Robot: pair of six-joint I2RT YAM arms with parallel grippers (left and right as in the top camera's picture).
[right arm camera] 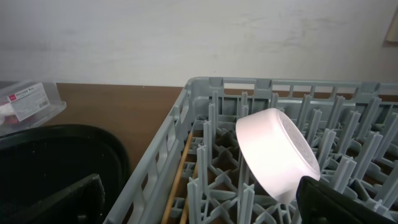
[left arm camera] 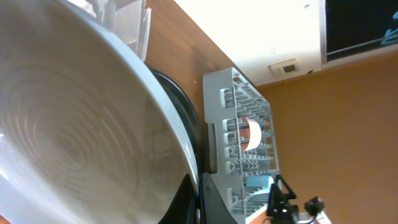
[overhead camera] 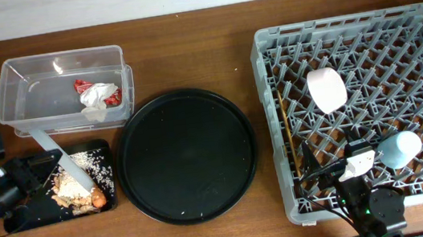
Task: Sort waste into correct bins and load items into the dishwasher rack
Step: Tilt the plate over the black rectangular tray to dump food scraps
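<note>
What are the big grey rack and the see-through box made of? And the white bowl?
The grey rack looks like hard, matte moulded plastic: its thin lattice and pegs are all one colour. The see-through box looks like clear glossy plastic, since the wrappers show through its walls. The white bowl is smooth and plain, maybe ceramic or plastic.

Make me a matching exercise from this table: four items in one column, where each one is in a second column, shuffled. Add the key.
Items
1. wrappers
2. carrot
3. white bowl
4. plate

Places
A. lying on the pegs of the dishwasher rack
B. tilted on edge above the shallow black tray
C. inside the clear tub
D. lying in the shallow black tray, beside the food scraps

Pairs: 1-C, 2-D, 3-A, 4-B
</note>
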